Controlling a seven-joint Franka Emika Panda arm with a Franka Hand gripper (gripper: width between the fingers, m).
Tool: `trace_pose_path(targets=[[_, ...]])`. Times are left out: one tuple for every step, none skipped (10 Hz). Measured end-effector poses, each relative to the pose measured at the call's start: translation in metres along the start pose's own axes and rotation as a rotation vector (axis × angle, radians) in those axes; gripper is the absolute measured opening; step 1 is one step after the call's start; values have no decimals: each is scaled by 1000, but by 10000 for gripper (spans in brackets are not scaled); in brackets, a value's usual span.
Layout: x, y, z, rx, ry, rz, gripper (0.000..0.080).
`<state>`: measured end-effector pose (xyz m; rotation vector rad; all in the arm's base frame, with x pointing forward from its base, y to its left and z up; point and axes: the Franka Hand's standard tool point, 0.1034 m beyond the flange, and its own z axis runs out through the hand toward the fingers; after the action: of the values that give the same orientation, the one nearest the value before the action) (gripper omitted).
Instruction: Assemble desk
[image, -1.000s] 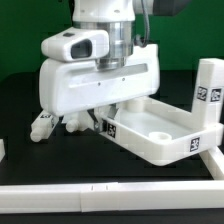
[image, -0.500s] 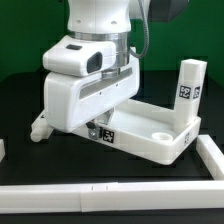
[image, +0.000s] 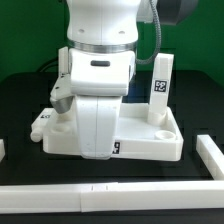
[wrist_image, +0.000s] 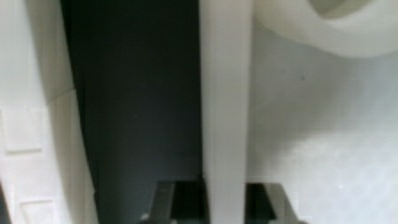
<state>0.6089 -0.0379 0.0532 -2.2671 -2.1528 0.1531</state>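
Desk tabletop (image: 150, 140), pinched at its rim by the pincer (wrist_image: 210, 200), is now turned square to the front edge of the worktop (image: 20, 100), mid-worktop; one leg (image: 161, 88) is seated upright, so more legs seem due.

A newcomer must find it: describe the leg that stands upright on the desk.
Find the large white rimmed tabletop in the middle of the scene. At its far corner on the exterior view's right, one white leg stands upright, with a black-and-white tag on its upper half. The other legs lie beside the tabletop.
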Motion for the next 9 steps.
trace_pose_path(targets=[[-4, 0, 1, 3, -17, -89, 55], [-4, -1, 2, 4, -18, -83, 55], [-3, 1, 3, 5, -17, -86, 55], [4, 16, 1, -14, -9, -107, 55], [11, 29, 2, -33, -2, -94, 55], [18, 36, 5, -61, 2, -76, 55], [18, 36, 7, -70, 1, -69, 55], [16, 36, 7, -69, 1, -65, 55], [15, 36, 8, -68, 1, -58, 55]])
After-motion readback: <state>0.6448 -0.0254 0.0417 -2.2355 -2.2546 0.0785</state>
